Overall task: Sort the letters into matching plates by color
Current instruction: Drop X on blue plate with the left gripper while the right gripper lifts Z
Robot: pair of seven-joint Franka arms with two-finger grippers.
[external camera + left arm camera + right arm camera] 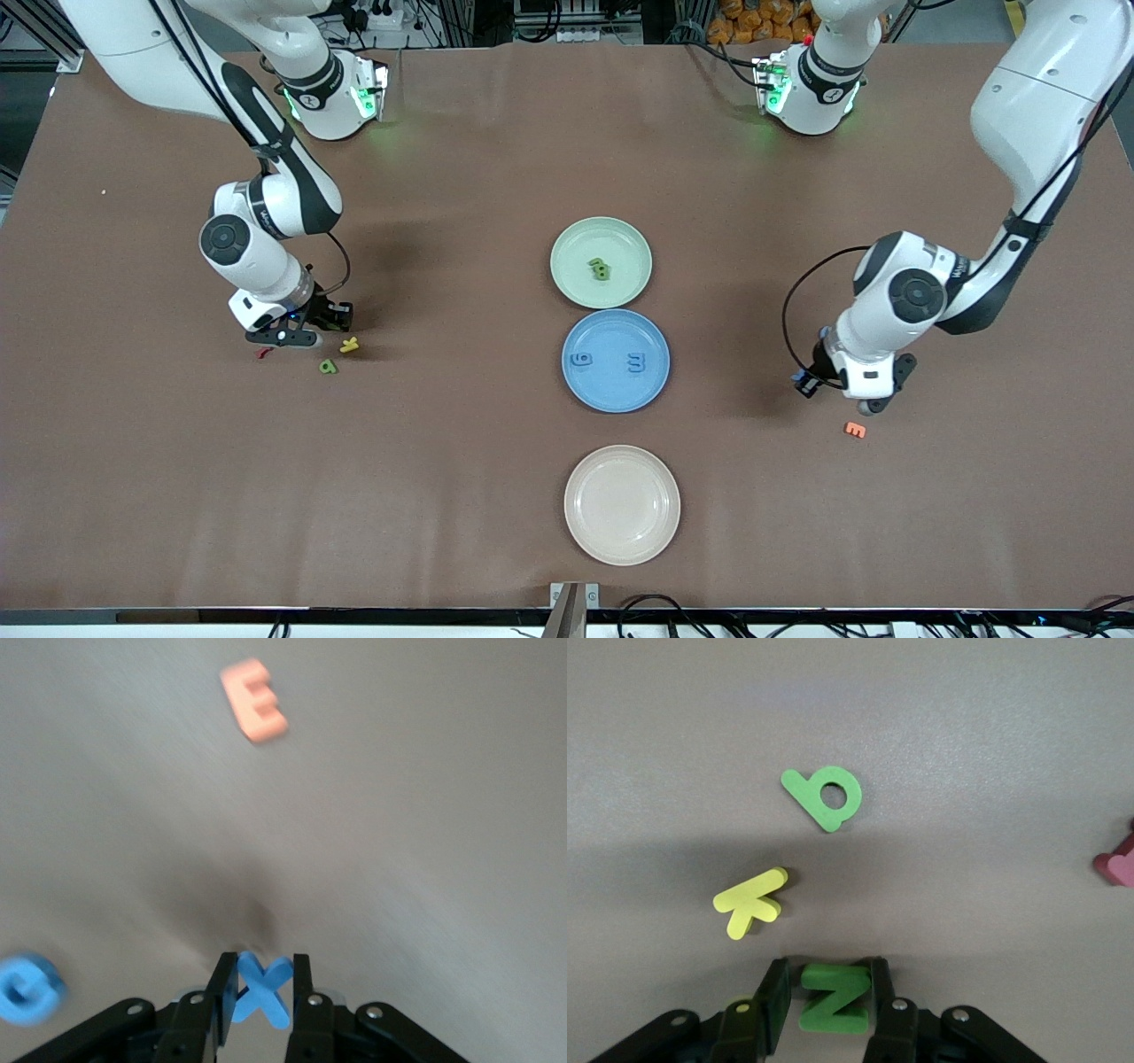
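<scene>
Right now both hands are low over the brown tabletop (443, 496), each with a small foam letter between its fingers. The left hand (259, 992) is closed on a blue X (262, 989), held between its two fingers over the tabletop toward the left arm's end. An orange E (855, 430) lies flat on the tabletop just beside that hand, and another blue letter (27, 989) lies on the tabletop close to its fingers; its shape is too blurred to read. The right hand (833, 997) is closing on a green Z (833, 997), over the tabletop toward the right arm's end. Near it lie a loose green letter (329, 366) with a round hole, a yellow K (350, 346) and a dark red piece (263, 353), all apart from one another.

Three plates sit in a row in the middle of the tabletop. The green plate (576, 244) is farthest from the front camera and holds green letters (601, 268) bunched together. The blue plate (611, 394) sits next to it, nearer the camera, with two blue letters (581, 359) lying well apart inside it. The cream plate (622, 505) is nearest the camera.
</scene>
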